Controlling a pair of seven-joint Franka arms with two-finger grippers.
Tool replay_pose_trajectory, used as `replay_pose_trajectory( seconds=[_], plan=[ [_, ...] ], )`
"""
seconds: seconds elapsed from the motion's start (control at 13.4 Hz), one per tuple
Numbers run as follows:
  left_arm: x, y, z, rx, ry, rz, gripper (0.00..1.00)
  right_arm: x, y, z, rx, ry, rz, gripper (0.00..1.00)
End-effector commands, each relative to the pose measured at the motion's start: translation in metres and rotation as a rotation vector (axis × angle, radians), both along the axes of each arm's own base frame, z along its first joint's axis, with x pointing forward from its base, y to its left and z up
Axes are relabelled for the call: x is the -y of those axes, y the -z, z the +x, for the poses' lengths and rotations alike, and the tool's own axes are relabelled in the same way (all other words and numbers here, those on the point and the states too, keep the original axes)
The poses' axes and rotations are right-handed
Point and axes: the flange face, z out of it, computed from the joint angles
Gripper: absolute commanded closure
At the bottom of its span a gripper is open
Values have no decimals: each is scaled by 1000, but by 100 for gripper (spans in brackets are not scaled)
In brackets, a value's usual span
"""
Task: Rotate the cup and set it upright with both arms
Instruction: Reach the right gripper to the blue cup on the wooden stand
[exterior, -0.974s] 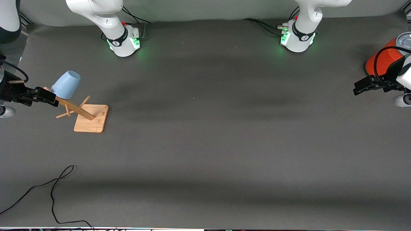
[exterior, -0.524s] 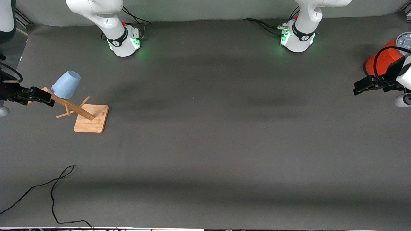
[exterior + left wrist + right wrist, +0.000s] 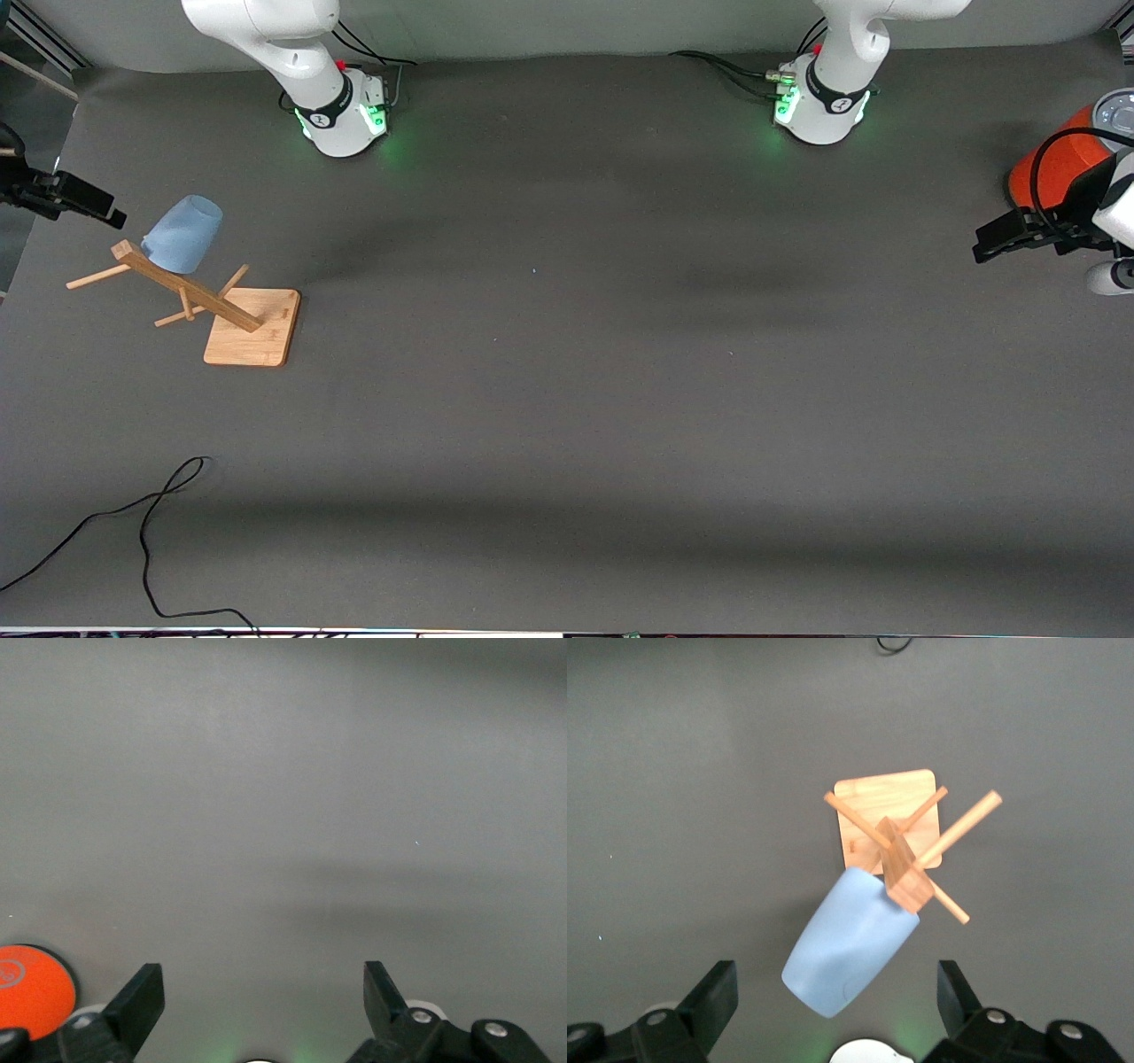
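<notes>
The pale blue cup [image 3: 182, 235] hangs mouth-down and tilted on a peg of a wooden rack [image 3: 252, 328] at the right arm's end of the table. My right gripper [image 3: 111, 215] is open and empty, up in the air above the cup and clear of it. In the right wrist view the cup [image 3: 846, 948] and rack [image 3: 886, 811] lie below my right gripper [image 3: 834, 973], between its spread fingers. My left gripper [image 3: 982, 250] is open and empty and waits at the left arm's end; it also shows in the left wrist view [image 3: 261, 973].
An orange-red can [image 3: 1054, 168] with a grey top stands at the left arm's end, partly hidden by the left arm; part of it shows in the left wrist view [image 3: 27, 979]. A black cable [image 3: 151, 514] lies near the front camera's edge of the table.
My right gripper has drawn away from the rack, uncovering a peg. The cup stays on the rack. The left arm has not moved.
</notes>
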Motion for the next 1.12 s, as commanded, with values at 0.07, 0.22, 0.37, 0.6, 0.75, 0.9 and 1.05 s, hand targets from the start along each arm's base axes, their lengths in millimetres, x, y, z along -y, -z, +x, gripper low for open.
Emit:
replay_pose_trajectory(
  seconds=[0.07,0.22,0.37,0.6,0.75,0.9,1.05],
  plan=[
    [0,-4,-7,-3,12,-19,0,-7,7,-19,-7,256,-24,0],
    [-1,-4,-7,-3,9,-19,0,-9,11,-25,-19,466,-36,0],
    [-1,-4,-7,-3,9,-19,0,-14,18,-30,-26,576,-43,0],
    [-1,-4,-7,-3,9,-19,0,-15,49,-37,-49,584,-44,0],
    [-1,-4,-7,-3,9,-19,0,-14,76,-38,-55,587,-43,0],
    [0,-4,-7,-3,11,-21,0,-10,97,-34,-42,599,-41,0],
    [-1,-4,-7,-3,11,-19,0,0,118,-30,-41,620,-35,0]
  ],
)
